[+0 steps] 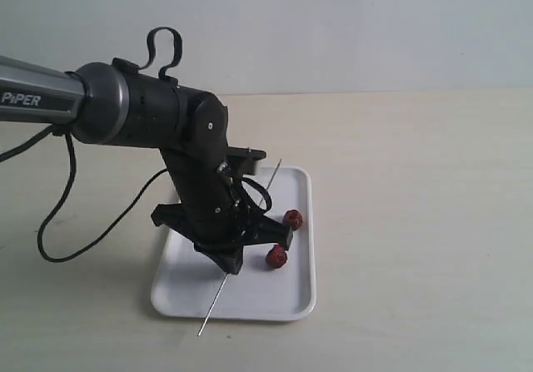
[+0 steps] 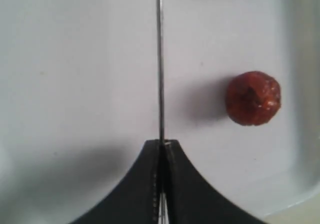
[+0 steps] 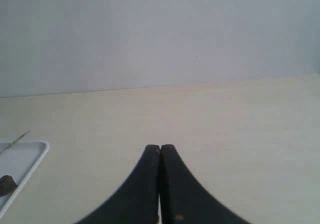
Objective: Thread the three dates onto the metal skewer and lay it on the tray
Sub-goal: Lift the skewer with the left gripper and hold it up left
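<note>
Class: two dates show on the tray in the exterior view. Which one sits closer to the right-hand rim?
The upper date, almost against the rim of the tray; the lower date lies further inward.

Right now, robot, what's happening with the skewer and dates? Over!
Left gripper shut on metal skewer, at tray. Right gripper shut, empty. Two dates loose on tray, unthreaded; third unseen. Nothing blocking.

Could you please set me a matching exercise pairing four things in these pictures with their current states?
1. thin grey metal skewer
2. dark red-brown wrinkled date
3. left claw
4. right claw

a. shut, empty, away from the white shallow rectangular tray
b. lying loose on that tray
c. pinched between closed jaws
d. shut on the skewer

Pairs: 1-c; 2-b; 3-d; 4-a
</note>
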Motion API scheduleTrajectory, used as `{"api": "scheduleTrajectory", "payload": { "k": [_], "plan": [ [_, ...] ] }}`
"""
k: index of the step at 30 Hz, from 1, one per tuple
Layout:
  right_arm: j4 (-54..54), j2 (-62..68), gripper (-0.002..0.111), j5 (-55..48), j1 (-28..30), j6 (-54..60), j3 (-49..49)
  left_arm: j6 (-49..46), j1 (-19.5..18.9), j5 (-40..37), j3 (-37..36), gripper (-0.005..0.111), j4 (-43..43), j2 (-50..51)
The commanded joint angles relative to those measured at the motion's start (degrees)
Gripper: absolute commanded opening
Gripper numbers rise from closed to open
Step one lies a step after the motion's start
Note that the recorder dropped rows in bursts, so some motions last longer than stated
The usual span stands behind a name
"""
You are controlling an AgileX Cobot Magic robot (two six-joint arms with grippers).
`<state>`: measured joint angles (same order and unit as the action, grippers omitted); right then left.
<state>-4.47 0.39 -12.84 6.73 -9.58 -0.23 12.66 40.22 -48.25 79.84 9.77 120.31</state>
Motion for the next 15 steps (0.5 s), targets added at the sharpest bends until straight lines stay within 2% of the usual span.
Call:
{"api": "scheduleTrajectory", "payload": {
  "k": [1, 4, 10, 12, 15],
  "plan": [
    [-0.06, -0.39, 0.000, 0.08, -0.07, -0.03, 0.23, -0.16, -2.17, 0.83, 0.09, 0.000, -3.28, -6.25],
    [-0.06, -0.39, 0.000, 0.08, -0.07, -0.03, 0.23, -0.71, -4.39, -0.94, 0.09, 0.000, -10.32, -13.34],
    [-0.06, -0.39, 0.000, 0.08, -0.07, -0.03, 0.23, -2.41, -4.73, -8.17, -2.60, 0.000, -28.29, -24.08],
    [-0.06, -0.39, 0.000, 0.08, -0.07, -0.03, 0.23, -6.77, -6.04, -10.08, -3.74, 0.000, -29.05, -25.91],
    [-0.06, -0.39, 0.000, 0.08, -0.07, -0.03, 0.23, -17.40, -10.82, -9.94, -7.07, 0.000, -28.20, -27.21]
  ]
}}
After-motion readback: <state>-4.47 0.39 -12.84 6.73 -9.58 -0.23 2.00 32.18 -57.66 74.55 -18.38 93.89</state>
